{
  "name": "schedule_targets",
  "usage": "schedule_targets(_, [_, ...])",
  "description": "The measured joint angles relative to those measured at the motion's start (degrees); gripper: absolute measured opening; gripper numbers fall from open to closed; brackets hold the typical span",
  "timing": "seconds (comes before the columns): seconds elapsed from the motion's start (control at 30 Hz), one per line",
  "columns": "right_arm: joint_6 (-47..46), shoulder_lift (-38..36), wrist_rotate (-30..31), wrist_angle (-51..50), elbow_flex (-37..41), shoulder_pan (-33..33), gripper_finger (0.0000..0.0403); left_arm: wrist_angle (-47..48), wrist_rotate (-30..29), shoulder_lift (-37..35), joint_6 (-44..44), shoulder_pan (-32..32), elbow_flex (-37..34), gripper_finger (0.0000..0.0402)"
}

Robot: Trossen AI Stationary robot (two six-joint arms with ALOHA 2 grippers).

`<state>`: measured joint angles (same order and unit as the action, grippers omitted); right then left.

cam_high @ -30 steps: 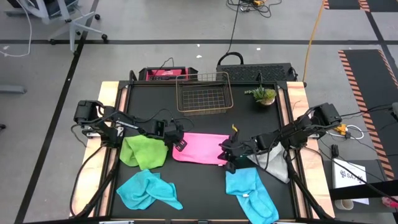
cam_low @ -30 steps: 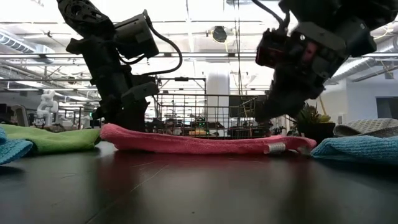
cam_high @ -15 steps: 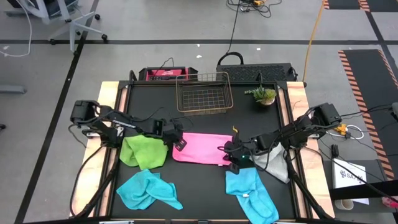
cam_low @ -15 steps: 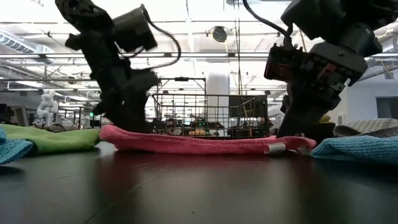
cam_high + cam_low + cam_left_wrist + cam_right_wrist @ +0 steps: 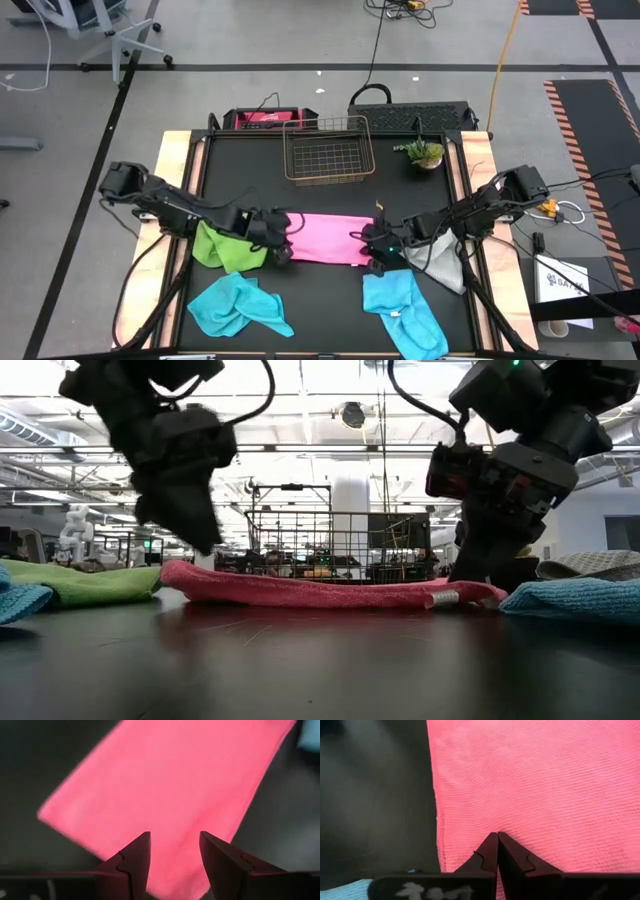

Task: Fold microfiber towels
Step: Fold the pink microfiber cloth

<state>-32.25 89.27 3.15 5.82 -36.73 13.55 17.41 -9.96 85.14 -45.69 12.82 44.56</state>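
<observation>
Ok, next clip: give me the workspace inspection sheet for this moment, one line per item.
Surface: black table with pale wooden side edges.
Job's things: pink towel folded flat at centre; lime green towel, two turquoise towels and light grey towel crumpled.
Clutter: copper wire basket, small plant.
Grippers: left gripper open over the pink towel's left end; right gripper shut at its right end.
Cables: across the floor.
Surroundings: office chair base.
</observation>
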Motion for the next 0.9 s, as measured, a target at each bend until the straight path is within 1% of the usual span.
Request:
schedule_targets(0.2, [0.11,0.02,-0.01,0.97,0.0,-0.84,0.0,1.23,0.16,4.33,-4.13,2.87,-0.01,0.0172])
schedule_targets(0.37, [0.13,0.02,0.0,1.29,0.04,-1.39,0.0,1.14,4.56,7.35,-5.91,4.61,0.06,0.0172])
schedule_targets(0.5, [0.3,0.02,0.0,1.23,0.04,-1.54,0.0,1.6,6.06,7.22,-6.61,5.25,0.12,0.0172])
schedule_targets(0.57, [0.41,0.02,-0.02,1.24,0.04,-1.54,0.0,2.2,7.1,6.38,-7.01,5.27,0.02,0.0172])
schedule_targets(0.67, [0.15,0.02,-0.16,1.26,0.04,-1.54,0.0,2.36,7.18,4.72,-7.4,4.97,-0.07,0.0172])
schedule_targets(0.8, [-0.01,-0.69,-0.24,3.93,0.04,-1.54,0.0,2.13,4.0,0.78,-7.59,4.15,-0.07,0.0172])
schedule_targets(0.9, [0.97,-2.55,0.04,6.8,-0.3,-1.89,0.0,3.03,-0.92,-2.39,-7.29,3.45,-0.07,0.0172])
